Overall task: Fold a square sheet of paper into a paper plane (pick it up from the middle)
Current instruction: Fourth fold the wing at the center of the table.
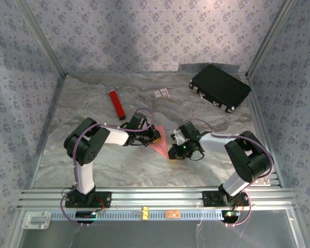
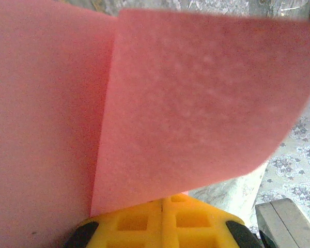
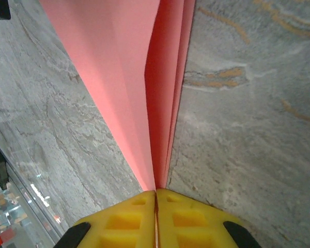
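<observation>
The left fingers (image 2: 157,211) are pinched tight on one edge of the single pink-red paper sheet (image 1: 159,140), and a flap of it rises broad in front of them. The right fingers (image 3: 150,206) are clamped on its narrow end, with stacked creases running straight away from them. Its long axis therefore spans the gap between both arms, neither nearer, over the middle of the grey marbled surface (image 1: 119,165). Well behind lie one glossy red cylinder (image 1: 116,105), one small printed card (image 1: 162,93) and one black case (image 1: 220,88).
</observation>
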Robot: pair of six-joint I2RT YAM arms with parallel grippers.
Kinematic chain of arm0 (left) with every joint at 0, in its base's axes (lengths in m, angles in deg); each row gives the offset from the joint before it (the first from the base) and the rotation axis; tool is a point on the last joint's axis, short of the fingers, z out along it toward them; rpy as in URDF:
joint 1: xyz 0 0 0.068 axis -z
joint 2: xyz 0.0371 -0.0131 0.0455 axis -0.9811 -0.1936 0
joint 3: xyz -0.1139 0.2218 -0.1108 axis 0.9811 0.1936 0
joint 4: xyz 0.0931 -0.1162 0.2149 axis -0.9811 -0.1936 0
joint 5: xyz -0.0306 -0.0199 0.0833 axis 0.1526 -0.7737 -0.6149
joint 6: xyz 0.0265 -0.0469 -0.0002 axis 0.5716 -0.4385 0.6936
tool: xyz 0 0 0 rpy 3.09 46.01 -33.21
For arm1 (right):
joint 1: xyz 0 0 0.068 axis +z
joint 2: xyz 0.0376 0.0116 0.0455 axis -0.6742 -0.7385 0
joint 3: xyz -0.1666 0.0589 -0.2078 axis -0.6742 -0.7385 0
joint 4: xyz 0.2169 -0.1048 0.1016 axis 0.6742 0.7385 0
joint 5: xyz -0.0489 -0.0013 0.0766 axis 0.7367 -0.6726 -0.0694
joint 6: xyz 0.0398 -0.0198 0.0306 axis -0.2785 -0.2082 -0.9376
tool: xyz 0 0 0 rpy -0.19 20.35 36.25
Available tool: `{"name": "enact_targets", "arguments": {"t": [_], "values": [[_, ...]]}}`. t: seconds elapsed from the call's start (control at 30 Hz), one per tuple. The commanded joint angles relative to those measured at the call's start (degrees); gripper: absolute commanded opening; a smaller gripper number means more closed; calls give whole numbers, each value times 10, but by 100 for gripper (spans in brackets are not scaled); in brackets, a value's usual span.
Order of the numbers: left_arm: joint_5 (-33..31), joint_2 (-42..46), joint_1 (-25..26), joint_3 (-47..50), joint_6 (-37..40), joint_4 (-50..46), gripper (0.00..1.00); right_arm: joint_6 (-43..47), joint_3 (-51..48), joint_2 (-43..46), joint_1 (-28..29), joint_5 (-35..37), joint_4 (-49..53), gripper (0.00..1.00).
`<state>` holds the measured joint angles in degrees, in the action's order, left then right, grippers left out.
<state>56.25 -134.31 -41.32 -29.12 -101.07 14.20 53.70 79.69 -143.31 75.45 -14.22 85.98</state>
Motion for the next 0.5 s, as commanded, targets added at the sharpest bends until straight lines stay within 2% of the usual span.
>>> {"name": "enact_targets", "arguments": {"t": [0.0, 0.47], "values": [[-50, -10, -9, 22, -1, -72, 5, 12, -23, -6, 14, 27, 121, 8], [-52, -4, -8, 27, -3, -71, 5, 15, -30, 4, 26, 57, 138, 9]]}}
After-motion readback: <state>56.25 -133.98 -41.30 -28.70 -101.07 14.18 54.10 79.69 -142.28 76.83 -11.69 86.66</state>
